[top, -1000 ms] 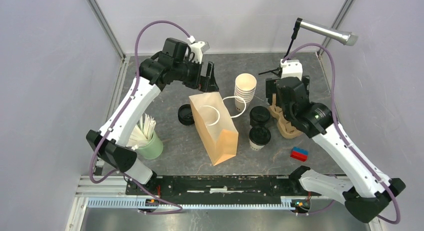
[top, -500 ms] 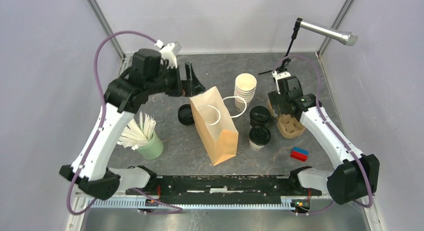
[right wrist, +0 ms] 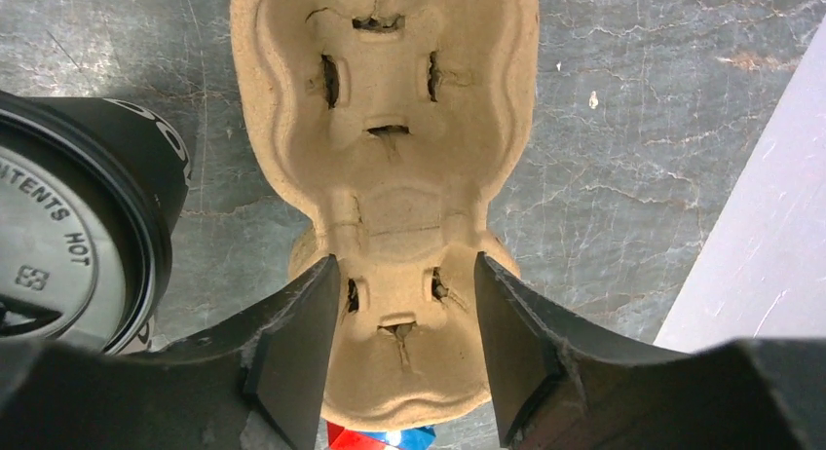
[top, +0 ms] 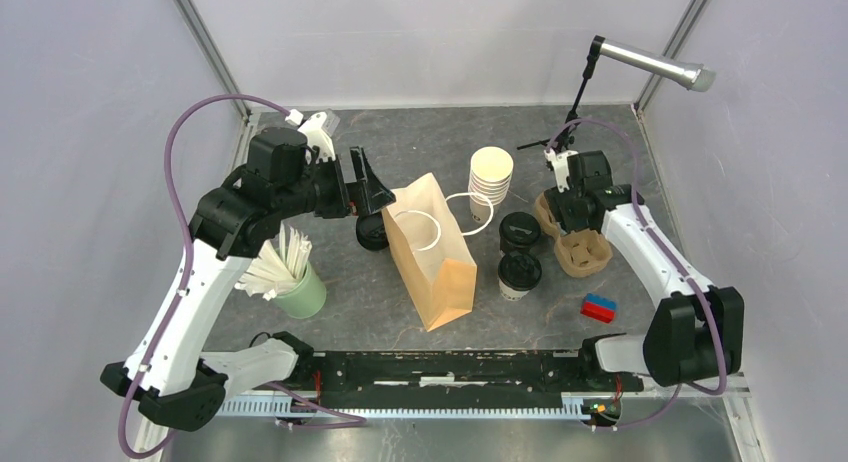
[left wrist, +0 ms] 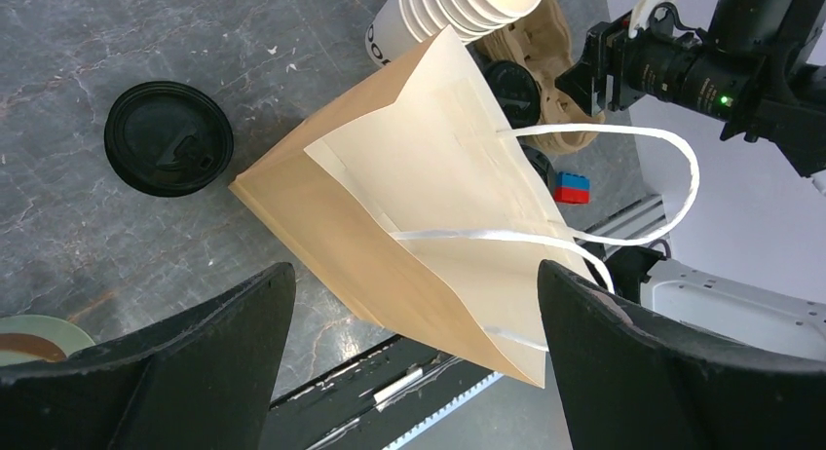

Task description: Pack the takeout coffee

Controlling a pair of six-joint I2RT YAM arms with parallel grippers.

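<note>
Here, takeout coffee: two cups with black lids on, far lidded cup [top: 519, 229] and near lidded cup [top: 519, 271]. Both stand upright on the table [top: 620, 142], one just behind the other, neither packed yet.
Position: between the paper bag [top: 430, 257] and the pulp carrier [top: 585, 252], just beside the carrier.
Right gripper [right wrist: 404, 270]: fingers over the carrier, across its short width. Jaws partly apart. Can't tell whether the pads bite the pulp or not.
Left gripper [left wrist: 414, 270]: spread wide and holding nothing, hanging beside the bag's left rim.
Bag: seems to stand with its mouth up and white handles loose.
Key relation: the cups lie to the right gripper's own left, one of them at the edge of its wrist view. Each cup's long axis is vertical. The carrier's long axis runs roughly far-to-near, alongside the pair.
Nearer arm: the right, clearly. The left arm has the bag between it and the cups.
Step, as I read it: securing the carrier, with the cups to follow.
Next move needs: a sure hold on the carrier.
Not for packing: stack of lidless cups [top: 490, 182], loose black lid [top: 372, 229].
</note>
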